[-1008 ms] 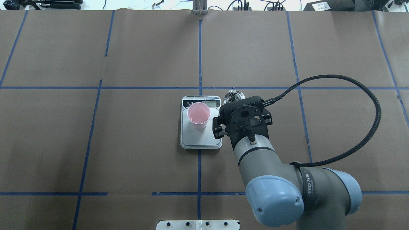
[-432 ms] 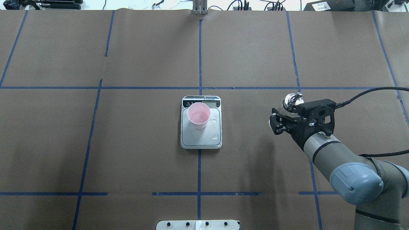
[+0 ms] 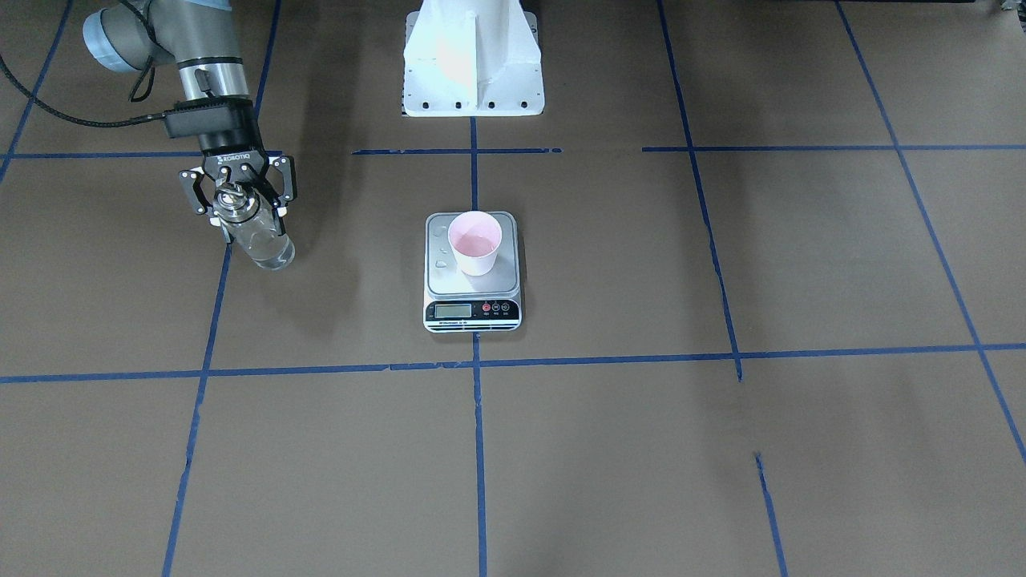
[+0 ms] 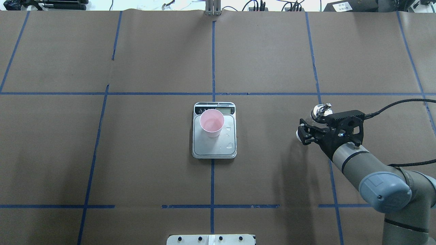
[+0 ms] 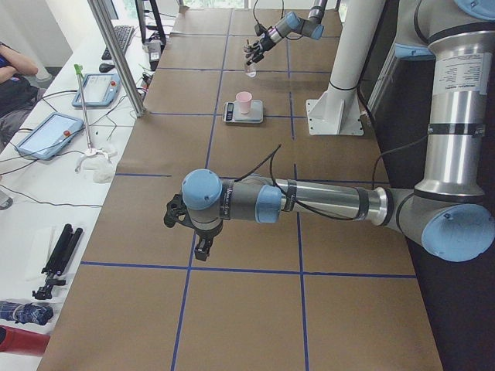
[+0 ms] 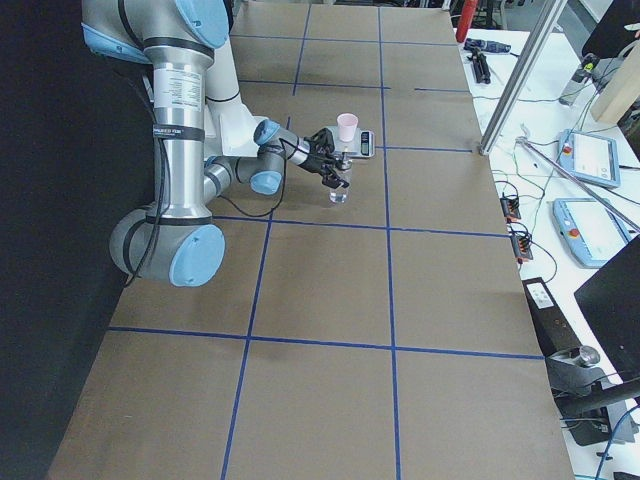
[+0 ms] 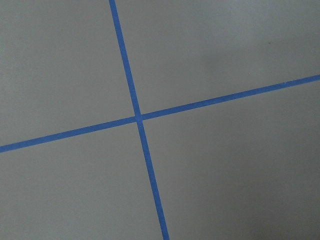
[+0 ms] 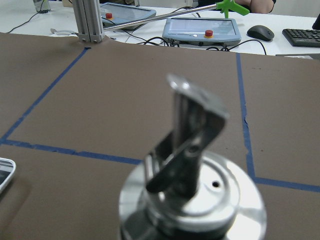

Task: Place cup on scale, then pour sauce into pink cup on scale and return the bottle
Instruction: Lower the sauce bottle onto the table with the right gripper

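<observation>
The pink cup (image 4: 212,122) stands upright on the scale (image 4: 218,149) at the table's middle, and also shows in the front view (image 3: 474,240). My right gripper (image 4: 308,131) is far to the right of the scale, shut on the clear glass bottle (image 3: 260,240), which is upright with clear liquid low in it. Its silver spout cap (image 8: 192,190) fills the right wrist view. I cannot tell whether the bottle's base touches the table. My left gripper (image 5: 189,232) shows only in the exterior left view, low over the near end of the table; it is open.
A few clear droplets (image 4: 230,145) lie on the scale's platform beside the cup. The white robot mount (image 3: 473,72) stands at the robot's side of the table. Blue tape lines cross the brown paper. Tablets (image 8: 200,30) lie beyond the far edge.
My right arm has carried the bottle from beside the scale far to the right and slightly lower. The droplets on the platform are now uncovered. The cup has not moved.
</observation>
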Available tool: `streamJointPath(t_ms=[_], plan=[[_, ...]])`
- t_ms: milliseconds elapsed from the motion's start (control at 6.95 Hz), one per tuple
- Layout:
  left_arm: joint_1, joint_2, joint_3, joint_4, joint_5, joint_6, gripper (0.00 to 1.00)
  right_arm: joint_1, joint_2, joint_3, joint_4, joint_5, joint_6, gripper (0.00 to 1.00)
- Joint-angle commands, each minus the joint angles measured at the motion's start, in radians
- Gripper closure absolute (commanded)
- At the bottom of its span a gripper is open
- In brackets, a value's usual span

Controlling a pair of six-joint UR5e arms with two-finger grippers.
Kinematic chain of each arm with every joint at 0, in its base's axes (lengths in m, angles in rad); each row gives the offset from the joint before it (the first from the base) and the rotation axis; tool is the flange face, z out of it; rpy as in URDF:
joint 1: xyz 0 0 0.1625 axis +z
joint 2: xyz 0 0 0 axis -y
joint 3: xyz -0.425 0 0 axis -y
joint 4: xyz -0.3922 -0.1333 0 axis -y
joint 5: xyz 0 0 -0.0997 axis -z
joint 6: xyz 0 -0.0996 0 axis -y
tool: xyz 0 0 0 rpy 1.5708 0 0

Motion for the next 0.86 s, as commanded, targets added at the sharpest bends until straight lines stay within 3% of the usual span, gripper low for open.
streamJointPath(t_ms=[0, 144, 576, 720], plan=[[0.0, 0.0, -0.004, -0.001, 0.0, 0.0, 0.0, 0.02, -0.048, -0.004, 0.006, 0.007, 0.007, 0.95], [0.0, 0.0, -0.01, 0.0, 0.0, 0.0, 0.0, 0.02, -0.056, -0.006, 0.006, 0.007, 0.007, 0.91], [0.0, 0.002, -0.016, 0.002, 0.003, 0.0, 0.0, 0.017, -0.054, -0.03, 0.006, 0.007, 0.007, 0.65], [0.0, 0.0, -0.016, 0.002, 0.005, 0.0, 0.0, 0.015, -0.05, -0.03, 0.006, 0.007, 0.007, 0.63]])
